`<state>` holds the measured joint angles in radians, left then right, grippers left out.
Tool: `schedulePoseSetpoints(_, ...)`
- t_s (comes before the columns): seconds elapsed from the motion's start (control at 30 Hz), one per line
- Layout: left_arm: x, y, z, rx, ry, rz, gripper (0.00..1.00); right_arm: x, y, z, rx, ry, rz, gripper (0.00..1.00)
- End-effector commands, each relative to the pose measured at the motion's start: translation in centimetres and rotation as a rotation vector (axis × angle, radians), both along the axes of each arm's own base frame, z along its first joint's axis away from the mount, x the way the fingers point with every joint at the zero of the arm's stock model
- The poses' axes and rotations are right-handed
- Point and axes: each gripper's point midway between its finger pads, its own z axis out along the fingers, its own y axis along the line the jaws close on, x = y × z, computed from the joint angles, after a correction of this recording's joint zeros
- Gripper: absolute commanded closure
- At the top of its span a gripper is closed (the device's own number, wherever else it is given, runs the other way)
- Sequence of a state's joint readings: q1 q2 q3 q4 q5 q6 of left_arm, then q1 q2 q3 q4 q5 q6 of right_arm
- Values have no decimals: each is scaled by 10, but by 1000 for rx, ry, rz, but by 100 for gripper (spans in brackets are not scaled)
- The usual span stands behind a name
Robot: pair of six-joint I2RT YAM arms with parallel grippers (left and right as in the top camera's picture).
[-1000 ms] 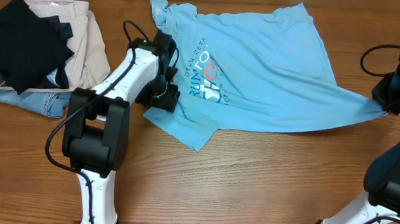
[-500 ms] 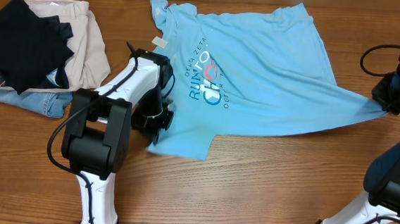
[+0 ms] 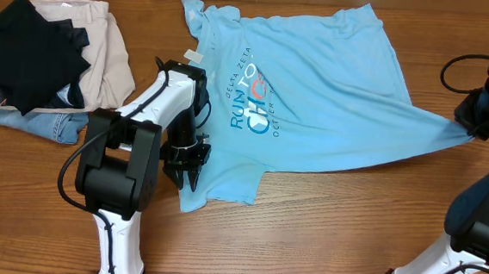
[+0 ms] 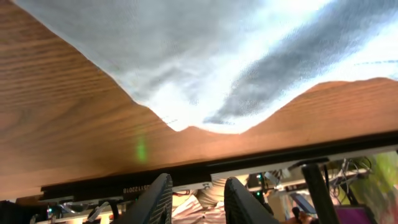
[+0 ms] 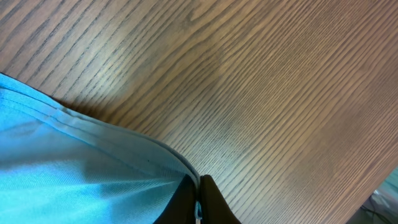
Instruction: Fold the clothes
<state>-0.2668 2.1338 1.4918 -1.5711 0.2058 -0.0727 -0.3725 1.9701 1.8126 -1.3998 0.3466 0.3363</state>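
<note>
Left gripper low over T-shirt hem, slightly parted, empty — right gripper clamps T-shirt corner.

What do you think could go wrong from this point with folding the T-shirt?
The left tool stands open at the lower edge of the T-shirt with nothing between its jaws, so a close might miss the hem. The right tool pinches only a stretched corner; a hard pull may slip it or drag the whole shirt.

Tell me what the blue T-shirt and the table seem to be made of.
T-shirt: thin, matte knit, likely cotton; it drapes and wrinkles softly, with a stitched hem. Table: wood or wood-look laminate, smooth with slight sheen; grain lines run across it.
</note>
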Motion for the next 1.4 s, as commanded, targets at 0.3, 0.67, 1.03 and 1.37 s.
schedulePoseSetpoints(0.3,70,24,-34,238,-357,86,62,-1,-3,18,-27,-47,-14,96)
schedulePoseSetpoints(0.67,104,47,-38,381,-524,86,57,0,-2,17,-18,-52,-12,96)
schedulePoseSetpoints(1.03,103,52,-37,415,-522,108,53,0,-2,17,-19,-54,-12,96)
schedulePoseSetpoints(1.37,113,50,-46,387,-571,88,48,0,-2,17,-19,-53,-12,96)
